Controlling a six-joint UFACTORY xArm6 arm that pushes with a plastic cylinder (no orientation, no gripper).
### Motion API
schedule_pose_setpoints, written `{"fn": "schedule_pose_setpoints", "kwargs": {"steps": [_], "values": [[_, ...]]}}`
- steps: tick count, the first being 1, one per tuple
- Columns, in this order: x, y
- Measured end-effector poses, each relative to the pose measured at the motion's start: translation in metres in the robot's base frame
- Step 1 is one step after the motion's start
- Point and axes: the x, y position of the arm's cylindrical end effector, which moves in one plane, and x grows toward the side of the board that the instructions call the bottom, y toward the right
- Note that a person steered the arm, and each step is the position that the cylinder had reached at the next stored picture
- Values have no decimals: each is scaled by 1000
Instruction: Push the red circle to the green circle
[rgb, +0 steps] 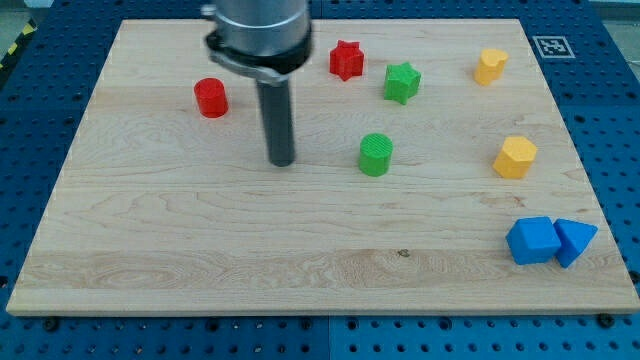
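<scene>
The red circle (211, 98) stands on the wooden board at the upper left. The green circle (376, 155) stands near the middle, to the right of the red one and lower. My tip (283, 162) rests on the board between them, right of and below the red circle and a short way left of the green circle. It touches neither block.
A red star (347, 60) and a green star (402, 82) lie at the top middle. Two yellow blocks lie at the right (490, 66) (515, 158). A blue cube (532, 240) and a blue triangle (574, 241) sit at the lower right.
</scene>
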Motion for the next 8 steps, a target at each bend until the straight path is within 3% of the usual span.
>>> {"fn": "schedule_pose_setpoints", "kwargs": {"steps": [1,2,3,4,5,6,8], "values": [[17,66],[72,114],[45,142],[-36,85],[-26,95],[15,110],[-96,-21]]}}
